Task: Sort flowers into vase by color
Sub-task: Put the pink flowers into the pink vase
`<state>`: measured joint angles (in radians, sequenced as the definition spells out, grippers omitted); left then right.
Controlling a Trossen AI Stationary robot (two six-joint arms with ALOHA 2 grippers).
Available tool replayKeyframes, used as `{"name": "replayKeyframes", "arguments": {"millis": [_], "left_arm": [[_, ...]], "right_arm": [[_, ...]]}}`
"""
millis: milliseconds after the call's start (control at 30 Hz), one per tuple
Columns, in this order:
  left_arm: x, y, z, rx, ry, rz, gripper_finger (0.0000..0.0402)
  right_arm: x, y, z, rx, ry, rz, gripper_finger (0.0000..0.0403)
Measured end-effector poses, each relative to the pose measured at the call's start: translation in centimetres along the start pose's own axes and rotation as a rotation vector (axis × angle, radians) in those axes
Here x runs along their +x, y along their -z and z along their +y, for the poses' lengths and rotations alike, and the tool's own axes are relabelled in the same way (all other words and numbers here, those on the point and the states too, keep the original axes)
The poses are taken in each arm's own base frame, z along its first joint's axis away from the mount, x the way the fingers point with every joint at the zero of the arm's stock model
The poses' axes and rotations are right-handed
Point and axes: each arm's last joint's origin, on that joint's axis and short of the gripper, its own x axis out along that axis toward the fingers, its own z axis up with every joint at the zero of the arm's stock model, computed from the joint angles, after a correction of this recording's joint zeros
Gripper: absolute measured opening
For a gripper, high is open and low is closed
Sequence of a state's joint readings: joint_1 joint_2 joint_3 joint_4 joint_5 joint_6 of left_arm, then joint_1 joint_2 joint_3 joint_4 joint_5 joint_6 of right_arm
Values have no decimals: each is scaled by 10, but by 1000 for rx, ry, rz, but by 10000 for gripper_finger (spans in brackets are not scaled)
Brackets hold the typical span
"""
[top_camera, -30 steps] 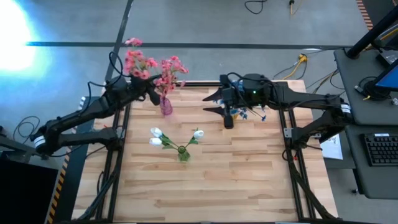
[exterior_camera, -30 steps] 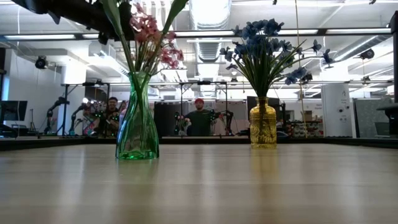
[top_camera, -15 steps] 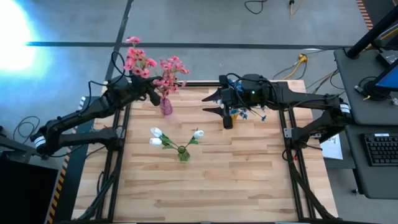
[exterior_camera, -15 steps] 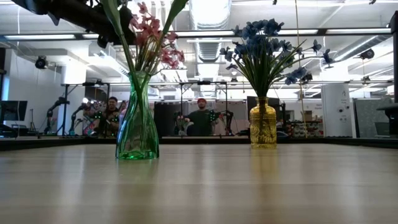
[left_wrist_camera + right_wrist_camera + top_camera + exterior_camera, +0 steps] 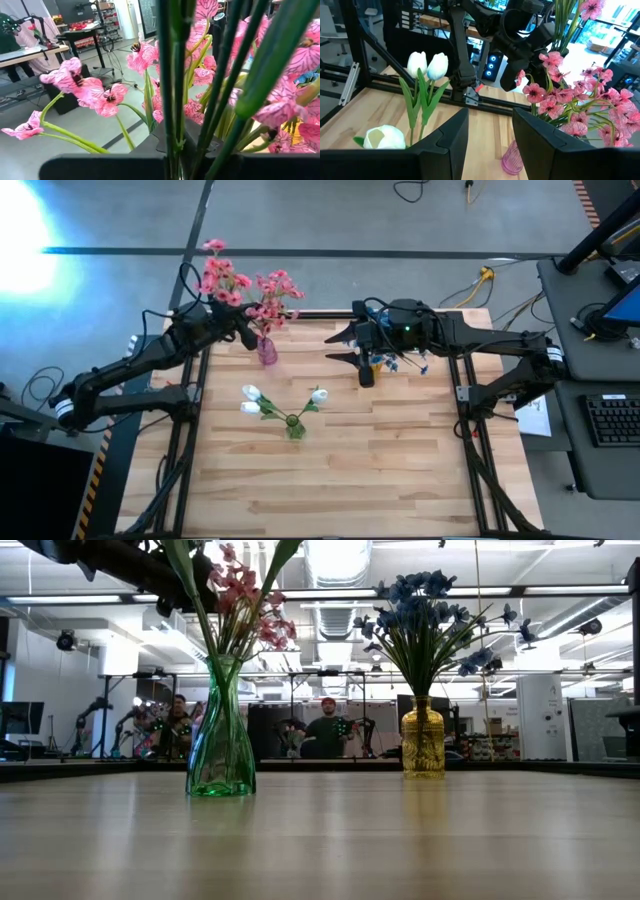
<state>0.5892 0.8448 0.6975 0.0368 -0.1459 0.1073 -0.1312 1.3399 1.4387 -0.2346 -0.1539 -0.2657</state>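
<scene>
Across the scene, largest thing first:
Table (image 5: 400, 470): pale wooden planks, with both arms reaching in from its left and right sides.
Left arm: stretches to the far left corner; the left gripper (image 5: 243, 330) is clamped on the green stems of a pink flower sprig (image 5: 222, 275), just above the pink vase (image 5: 267, 350). In the left wrist view the stems (image 5: 172, 90) run up between the dark fingers.
Right arm: hangs over the far middle of the table; the right gripper (image 5: 345, 346) stands part open with nothing between its fingers (image 5: 442, 145).
Pink flowers (image 5: 275, 295): more sprigs already stand in the pink vase.
Blue flowers (image 5: 425, 615): in the yellow vase (image 5: 423, 738), beneath the right arm in the high view.
White flowers (image 5: 262, 402): in the green vase (image 5: 295, 426), near the table's middle.
People: two stand in the room beyond the table.
</scene>
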Motion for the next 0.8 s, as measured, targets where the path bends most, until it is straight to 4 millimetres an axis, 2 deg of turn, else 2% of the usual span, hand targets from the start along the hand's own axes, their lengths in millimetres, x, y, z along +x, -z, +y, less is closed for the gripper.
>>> {"name": "replayKeyframes", "arguments": {"millis": [333, 800], "left_arm": [[0, 4, 0, 16, 0, 14, 0], [4, 29, 1, -4, -19, 95, 0]], "right_arm": [[0, 0, 0, 3, 0, 0, 146], [0, -1, 0, 9, 3, -8, 146]]}}
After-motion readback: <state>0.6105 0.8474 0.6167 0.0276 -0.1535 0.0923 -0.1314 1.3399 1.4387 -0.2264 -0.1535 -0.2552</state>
